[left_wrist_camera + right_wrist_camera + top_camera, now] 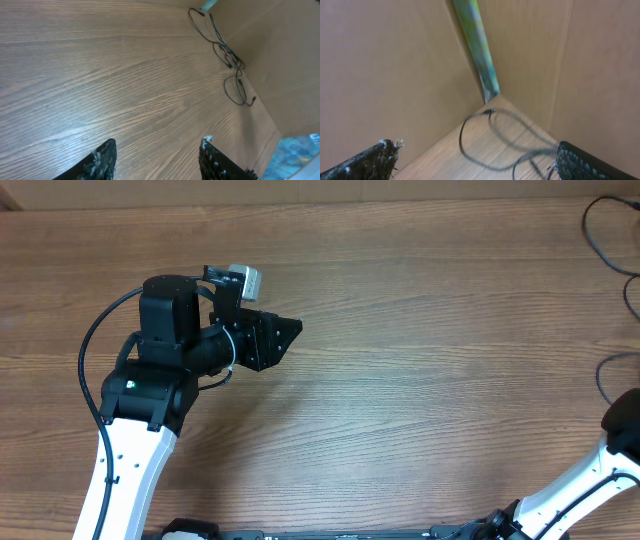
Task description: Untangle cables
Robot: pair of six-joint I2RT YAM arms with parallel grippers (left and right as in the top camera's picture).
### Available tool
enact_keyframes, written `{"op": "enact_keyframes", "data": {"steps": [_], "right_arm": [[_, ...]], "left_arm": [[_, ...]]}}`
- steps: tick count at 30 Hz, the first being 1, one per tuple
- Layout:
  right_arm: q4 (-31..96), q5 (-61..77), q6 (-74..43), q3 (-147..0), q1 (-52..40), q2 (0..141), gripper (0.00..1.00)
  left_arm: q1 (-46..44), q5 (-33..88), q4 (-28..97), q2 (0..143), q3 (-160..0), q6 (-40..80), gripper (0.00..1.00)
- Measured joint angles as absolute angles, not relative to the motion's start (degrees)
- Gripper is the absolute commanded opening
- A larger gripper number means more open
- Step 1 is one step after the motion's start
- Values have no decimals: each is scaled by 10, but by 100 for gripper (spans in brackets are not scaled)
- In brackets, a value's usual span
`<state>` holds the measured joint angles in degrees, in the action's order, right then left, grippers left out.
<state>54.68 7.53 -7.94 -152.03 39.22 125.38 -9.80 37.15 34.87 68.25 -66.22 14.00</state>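
Starting at my left side, my left gripper (157,162) hangs over bare table (400,430) with its jaws partway apart and nothing between them. It is well apart from the work. Across the wood to the far right lie the cables (227,55): thin black cords in loose overlapping loops, pushed up near the corner where the cardboard wall (385,65) meets the tabletop, just below a greenish strip (477,45). My right gripper (476,150) stands wide apart above one loop, gripping nothing.

I think the corner is the main hazard. If I descend here, a finger could strike the wall before the pads reach a cord. The strands cross each other, so closing could catch two at once, and pulling would then tighten the snarl. With my left side this distant, nothing anchors the bundle, so a tug may simply drag everything along. Cords lying this flat may also slip from the pads.
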Motion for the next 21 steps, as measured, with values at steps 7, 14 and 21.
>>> {"op": "enact_keyframes", "data": {"steps": [7, 14, 21], "right_arm": [[588, 89, -90, -1520, 383, 1254, 100], [584, 159, -90, -1520, 371, 1223, 100], [564, 235, -110, -1520, 370, 1119, 100]], "left_arm": [[-98, 395, 353, 682, -662, 146, 50], [-98, 399, 363, 647, -661, 133, 50], [-98, 331, 409, 484, -660, 129, 57]]}}
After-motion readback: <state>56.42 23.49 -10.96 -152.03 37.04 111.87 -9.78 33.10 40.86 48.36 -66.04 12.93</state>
